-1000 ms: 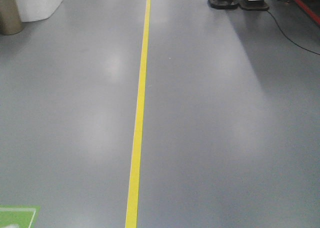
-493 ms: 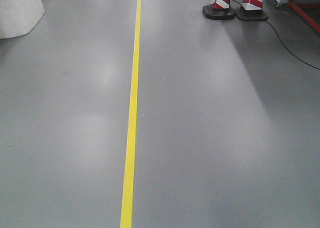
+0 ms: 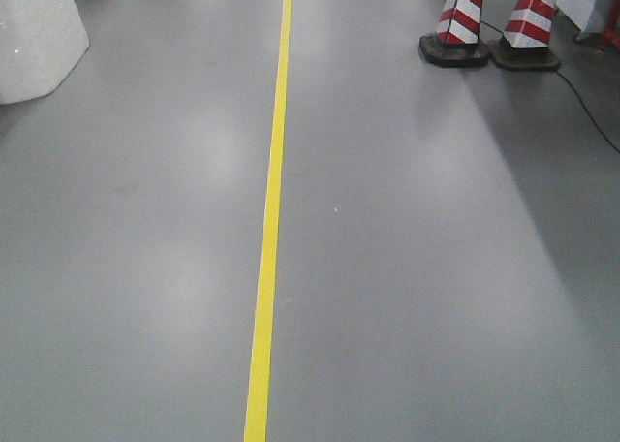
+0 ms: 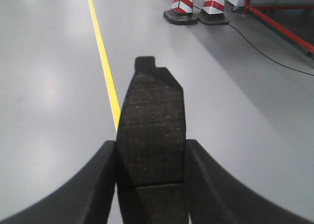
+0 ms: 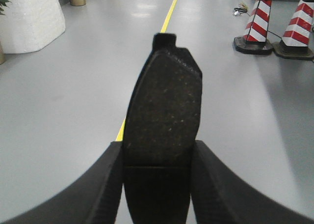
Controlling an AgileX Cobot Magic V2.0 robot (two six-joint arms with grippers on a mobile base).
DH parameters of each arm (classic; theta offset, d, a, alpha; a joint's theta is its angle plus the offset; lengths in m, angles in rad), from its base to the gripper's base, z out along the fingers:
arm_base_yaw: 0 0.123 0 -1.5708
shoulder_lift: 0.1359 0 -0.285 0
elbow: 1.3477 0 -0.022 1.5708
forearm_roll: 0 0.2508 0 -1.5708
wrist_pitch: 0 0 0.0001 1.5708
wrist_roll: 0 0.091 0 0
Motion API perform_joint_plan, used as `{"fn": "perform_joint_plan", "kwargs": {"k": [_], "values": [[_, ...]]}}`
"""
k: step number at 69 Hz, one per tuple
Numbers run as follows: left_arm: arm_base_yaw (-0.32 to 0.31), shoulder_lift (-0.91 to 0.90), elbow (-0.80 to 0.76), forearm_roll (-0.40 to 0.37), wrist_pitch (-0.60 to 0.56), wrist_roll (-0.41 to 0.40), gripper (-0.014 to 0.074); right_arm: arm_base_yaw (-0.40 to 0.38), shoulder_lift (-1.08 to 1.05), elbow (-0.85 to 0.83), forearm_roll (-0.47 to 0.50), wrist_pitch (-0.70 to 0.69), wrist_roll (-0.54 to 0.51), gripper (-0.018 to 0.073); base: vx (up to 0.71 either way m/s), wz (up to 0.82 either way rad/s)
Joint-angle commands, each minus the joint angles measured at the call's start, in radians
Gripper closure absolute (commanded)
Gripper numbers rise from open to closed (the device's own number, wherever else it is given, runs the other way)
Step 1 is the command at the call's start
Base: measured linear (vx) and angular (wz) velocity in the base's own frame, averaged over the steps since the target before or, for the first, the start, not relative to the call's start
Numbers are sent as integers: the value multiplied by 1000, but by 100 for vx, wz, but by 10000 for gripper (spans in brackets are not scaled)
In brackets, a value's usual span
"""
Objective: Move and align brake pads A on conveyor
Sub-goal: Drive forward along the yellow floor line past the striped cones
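Observation:
My left gripper (image 4: 151, 153) is shut on a dark-grey brake pad (image 4: 152, 126) with a thin groove across it, held out over the grey floor. My right gripper (image 5: 158, 150) is shut on a second dark brake pad (image 5: 164, 106), held the same way, its tab pointing forward. Both pads sit squeezed between black fingers (image 4: 100, 180) (image 5: 221, 184). The conveyor is out of view in every frame. The front view shows no arm and no pad, only floor.
A yellow floor line (image 3: 269, 229) runs straight ahead. Two red-and-white cones (image 3: 463, 20) (image 3: 531, 25) stand at the far right with a black cable (image 3: 591, 98). A white block (image 3: 34, 40) is at the far left. A red frame (image 4: 279, 25) lies to the right.
The front view has shifted: the cones have grown larger and moved lower in the picture, and the yellow line has drifted slightly right.

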Motion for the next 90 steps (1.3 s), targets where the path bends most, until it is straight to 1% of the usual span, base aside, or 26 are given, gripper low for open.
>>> {"fn": "perform_joint_plan", "kwargs": {"k": [1, 57, 90], "values": [[-5, 16, -27, 7, -96, 0, 602, -4, 9, -29, -13, -93, -10, 561, 82, 5], [-5, 16, -27, 7, -94, 0, 602, -4, 9, -29, -13, -93, -10, 561, 86, -3], [-5, 16, -27, 8, -93, 0, 602, -4, 9, -29, -13, -93, -10, 561, 89, 5]]}}
